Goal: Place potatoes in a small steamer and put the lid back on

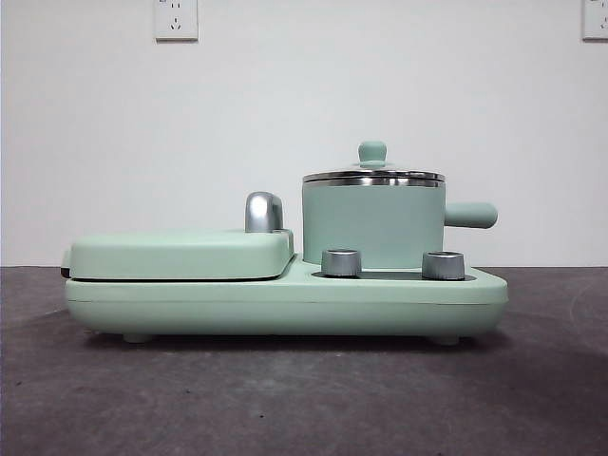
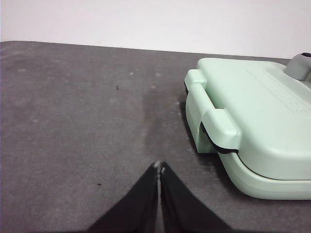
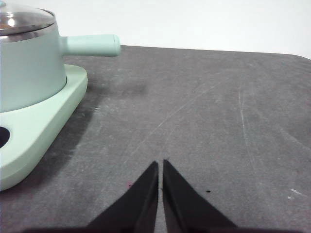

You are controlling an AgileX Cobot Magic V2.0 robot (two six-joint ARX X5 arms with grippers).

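- Nearest the front camera lies the dark grey table point(image 1: 304, 399), bare in the foreground; on it stands the mint-green base point(image 1: 285, 304) of a cooker, raised on small feet.
- On the left part of the base sits the flat griddle cover point(image 1: 180, 255), shut down over its plate. In the left wrist view its side handle point(image 2: 214, 121) sticks out toward the open table.
- At the right end of the cover a chrome handle rises from it.
- Next come two chrome dials point(image 1: 341, 262) on the base's front ledge, one under each side of the pot.
- The steamer point(image 1: 373, 223) stands upright on the right part of the base, behind the dials — its stubby handle point(image 1: 470, 215) points right, past the base's edge.
- The lid point(image 1: 373, 175) sits level on the steamer's chrome rim, its green knob point(image 1: 372, 152) on top.
- No potato shows in any view; whether one is inside the steamer cannot be told.
- The left gripper point(image 2: 159, 167) hangs over bare table near the cover's left end, touching nothing, its fingers pressed together with only a hairline between the tips.
- The right gripper point(image 3: 160, 164) hangs over bare table on the steamer's handle side, well apart from the base — its fingers are together too, holding nothing.
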